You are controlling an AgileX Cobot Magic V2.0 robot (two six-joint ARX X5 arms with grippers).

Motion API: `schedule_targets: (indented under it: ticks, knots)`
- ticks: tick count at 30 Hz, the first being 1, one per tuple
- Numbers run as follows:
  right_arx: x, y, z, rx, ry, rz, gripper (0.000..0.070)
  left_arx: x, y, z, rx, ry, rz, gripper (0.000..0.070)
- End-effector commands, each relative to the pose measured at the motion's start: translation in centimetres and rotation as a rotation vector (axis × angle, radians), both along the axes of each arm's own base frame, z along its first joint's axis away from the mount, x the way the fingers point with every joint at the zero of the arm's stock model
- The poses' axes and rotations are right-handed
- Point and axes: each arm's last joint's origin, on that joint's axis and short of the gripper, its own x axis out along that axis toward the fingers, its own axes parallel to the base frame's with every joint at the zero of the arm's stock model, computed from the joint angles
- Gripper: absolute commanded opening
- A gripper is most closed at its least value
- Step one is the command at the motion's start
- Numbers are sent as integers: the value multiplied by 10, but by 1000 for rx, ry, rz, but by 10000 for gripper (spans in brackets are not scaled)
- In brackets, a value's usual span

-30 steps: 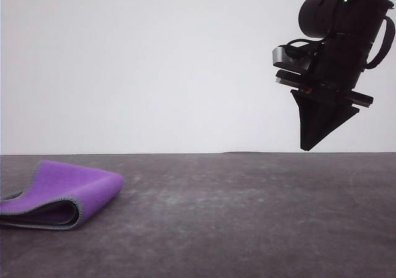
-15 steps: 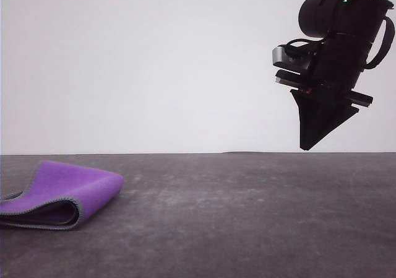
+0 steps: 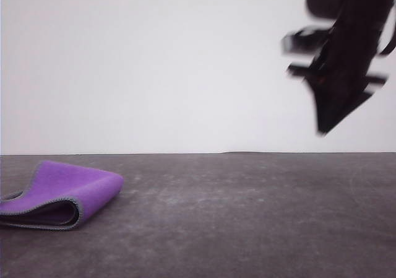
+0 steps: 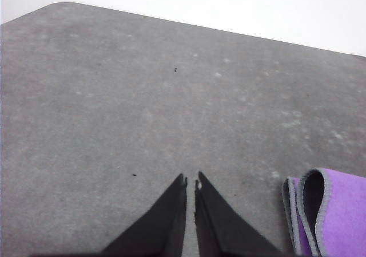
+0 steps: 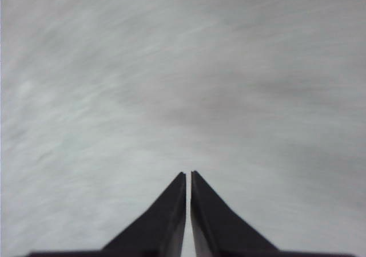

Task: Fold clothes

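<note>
My right gripper (image 3: 322, 131) hangs high at the far right, smeared by blur, its pointed fingers pressed together on nothing. My left gripper (image 4: 191, 180) sits low over the table (image 3: 247, 216), tips nearly touching, empty. The clothes (image 3: 59, 197) lie folded just right of it, at the near left, cut off by the frame edge, purple fleece outward, grey stitched edging. Bare mottled grey table stretches rightward

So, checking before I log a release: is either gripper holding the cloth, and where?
Neither. Left gripper and right gripper are shut on nothing; the cloth lies folded on the table.
</note>
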Motion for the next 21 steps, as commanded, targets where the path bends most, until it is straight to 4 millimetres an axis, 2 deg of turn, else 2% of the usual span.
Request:
schedule_targets:
  ticks: [1,5,9,12,15,21]
  knots:
    - [-11,-11,20,17,-88,-54,6,0,0,-7,0,31,5,16]
    - [-53,-42,42,45,-266,-141,6,0,0,-6,0,30,5,16]
    - [-105,-70,44,56,-449,-247,6,0,0,-7,-1,31,5,16]
    - [-141,-81,32,32,-556,-321,6,0,0,-6,-1,31,5,16]
    - [-171,-82,15,27,-647,-344,6,0,0,-7,-1,31,5,16]
    - [-209,-79,-32,54,-740,-341,6,0,0,-7,0,31,5,16]
